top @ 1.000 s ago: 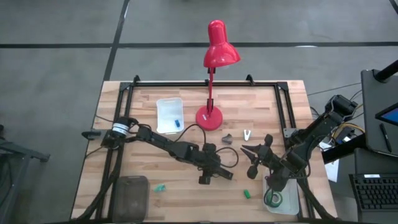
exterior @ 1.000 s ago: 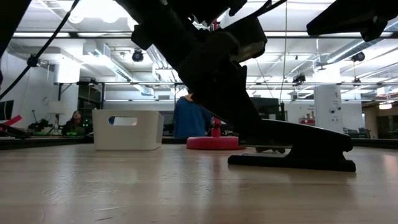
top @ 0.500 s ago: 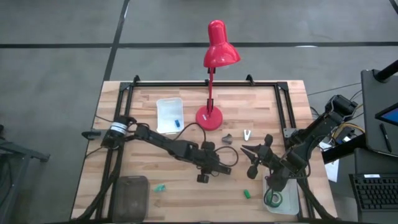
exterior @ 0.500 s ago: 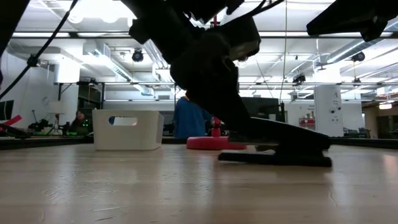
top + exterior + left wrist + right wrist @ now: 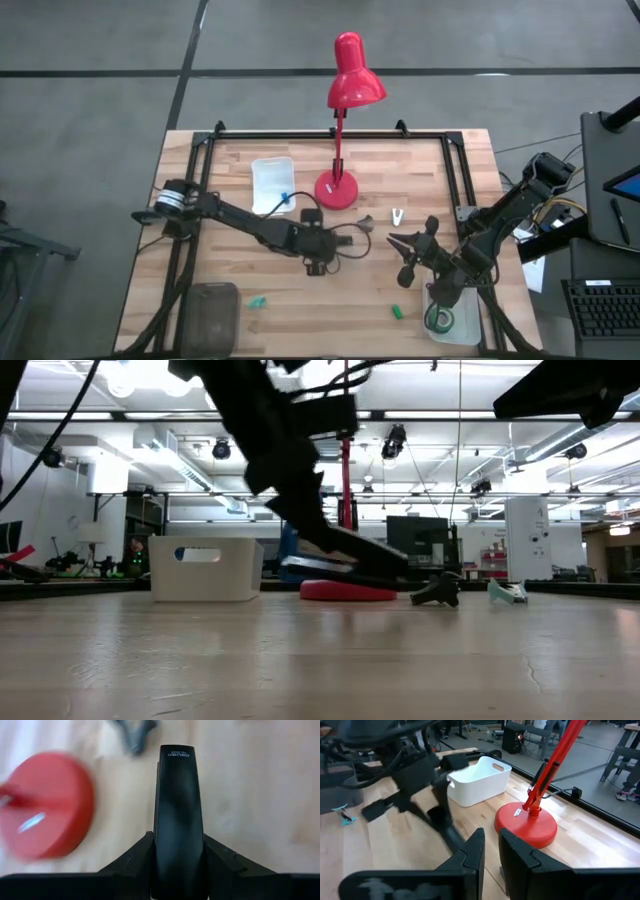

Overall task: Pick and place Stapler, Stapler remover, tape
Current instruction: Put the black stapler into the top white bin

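Note:
My left gripper point(image 5: 320, 246) is shut on the black stapler point(image 5: 178, 815) above the table's middle, just near of the red lamp's base point(image 5: 337, 190). In the low view the stapler point(image 5: 345, 556) hangs clear of the wood. A dark grey stapler remover point(image 5: 367, 223) and a pale one point(image 5: 398, 216) lie on the table right of the lamp base. A green tape roll point(image 5: 438, 320) lies in a clear tray at the near right. My right gripper point(image 5: 492, 854) hovers over the table's right part, empty, fingers close together. My left gripper pinches the stapler's two long sides point(image 5: 159, 851) between its two fingers point(image 5: 135, 862), at the end nearest the wrist. The fingers lie along the stapler, which juts forward past them toward the dark remover. It is lifted clear of the table, its free end point(image 5: 392, 566) tilted down.
A white tray point(image 5: 273, 185) with a small blue block stands left of the lamp. A grey container point(image 5: 208, 310) sits at the near left. Small green blocks point(image 5: 258, 300) point(image 5: 397, 311) lie near the front edge. A black frame point(image 5: 330, 135) borders the table's far side.
My left gripper, shut on the stapler, has gone up and toward the table's far left, toward the lamp base. The stapler lay flat on the table a second ago; it is now lifted clear and tilted.

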Controlling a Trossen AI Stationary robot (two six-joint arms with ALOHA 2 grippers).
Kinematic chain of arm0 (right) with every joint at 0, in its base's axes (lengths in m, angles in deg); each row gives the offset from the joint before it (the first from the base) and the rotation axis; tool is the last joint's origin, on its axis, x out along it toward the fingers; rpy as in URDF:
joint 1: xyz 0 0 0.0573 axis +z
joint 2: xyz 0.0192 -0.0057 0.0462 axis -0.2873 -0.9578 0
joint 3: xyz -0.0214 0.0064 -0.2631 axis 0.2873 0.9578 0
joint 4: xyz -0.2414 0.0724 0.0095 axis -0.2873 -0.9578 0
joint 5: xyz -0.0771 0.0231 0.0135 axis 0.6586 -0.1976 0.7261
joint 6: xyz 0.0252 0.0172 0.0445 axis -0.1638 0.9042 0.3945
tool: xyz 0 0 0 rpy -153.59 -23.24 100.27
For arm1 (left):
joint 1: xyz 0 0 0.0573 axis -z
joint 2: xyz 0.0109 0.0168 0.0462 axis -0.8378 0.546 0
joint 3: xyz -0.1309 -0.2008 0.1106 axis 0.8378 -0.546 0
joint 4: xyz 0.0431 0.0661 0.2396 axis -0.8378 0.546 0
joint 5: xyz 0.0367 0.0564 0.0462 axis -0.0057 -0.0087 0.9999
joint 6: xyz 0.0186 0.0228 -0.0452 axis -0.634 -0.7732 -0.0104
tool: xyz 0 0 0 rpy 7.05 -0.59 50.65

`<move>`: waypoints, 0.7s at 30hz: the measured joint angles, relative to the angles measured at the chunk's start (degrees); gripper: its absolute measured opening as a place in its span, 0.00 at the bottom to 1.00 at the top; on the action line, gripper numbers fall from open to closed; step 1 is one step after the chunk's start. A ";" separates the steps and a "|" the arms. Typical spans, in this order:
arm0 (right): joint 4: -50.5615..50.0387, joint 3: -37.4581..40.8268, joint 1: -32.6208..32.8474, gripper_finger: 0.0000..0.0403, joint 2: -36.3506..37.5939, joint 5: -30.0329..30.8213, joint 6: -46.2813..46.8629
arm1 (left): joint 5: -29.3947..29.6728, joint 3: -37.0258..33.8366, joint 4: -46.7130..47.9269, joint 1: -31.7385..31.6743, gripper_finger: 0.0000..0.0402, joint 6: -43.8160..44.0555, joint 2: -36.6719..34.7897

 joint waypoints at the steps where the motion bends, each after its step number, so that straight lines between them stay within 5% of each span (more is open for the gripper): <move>1: 0.04 0.02 0.02 0.13 0.00 0.02 0.00 | 1.67 -0.80 0.83 0.00 0.33 0.75 -0.76; 14: 0.18 0.17 0.00 0.13 0.00 -0.07 0.00 | 27.80 -16.93 -0.42 -0.47 0.35 12.49 -17.07; 21: 0.66 0.17 0.00 0.13 0.00 -0.09 0.00 | 37.20 -27.51 -1.55 -4.35 0.34 32.16 -27.88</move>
